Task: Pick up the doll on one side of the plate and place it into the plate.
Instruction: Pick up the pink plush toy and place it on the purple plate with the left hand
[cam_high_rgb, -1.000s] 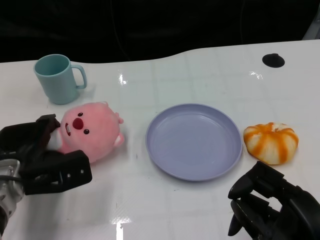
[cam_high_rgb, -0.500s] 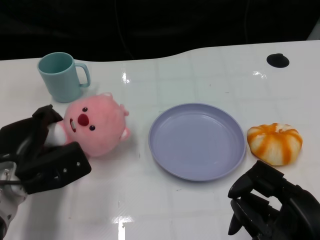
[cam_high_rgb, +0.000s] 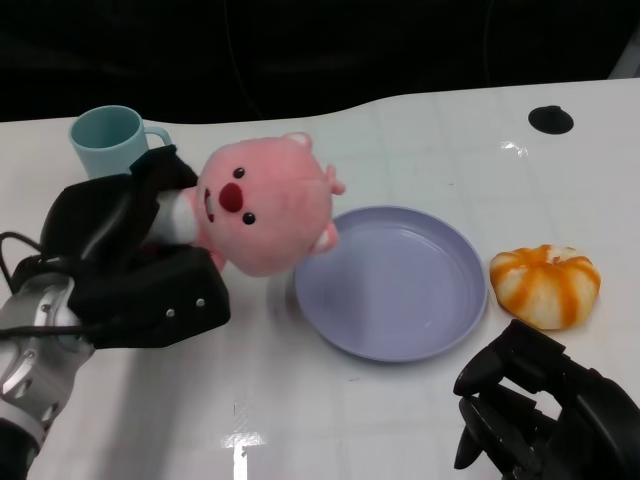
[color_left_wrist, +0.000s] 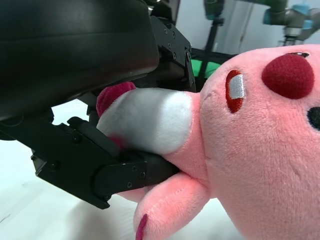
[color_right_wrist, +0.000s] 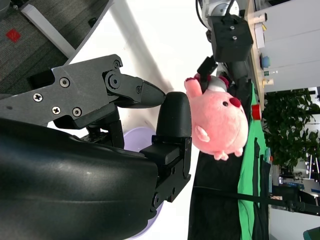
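"Look, where is the pink doll (cam_high_rgb: 265, 205) now?"

"It is up off the table. The left hand (cam_high_rgb: 130, 265) has its fingers wrapped tight around the doll's white and pink body. The doll hangs just over the left edge of the purple plate (cam_high_rgb: 390, 283)."

"And the other hand?"

"The right hand (cam_high_rgb: 545, 415) is down at the near right. It holds nothing. Its fingers look a bit curled, but I cannot tell if they are apart or together."

"What should the robot do well here?"

"I think it should move the doll more to the right, until it is over the middle of the plate. Then go down slow and let go only when the doll is low. The doll is round and soft, so it could roll off the rim if dropped from high up."

"How many things do you count?"

"One doll. One plate. One blue-green cup (cam_high_rgb: 108, 142) far on the left. One orange and white pumpkin toy (cam_high_rgb: 545, 284) just right of the plate. One small black round spot (cam_high_rgb: 549, 119) far on the right of the white table (cam_high_rgb: 400, 420). Two hands."
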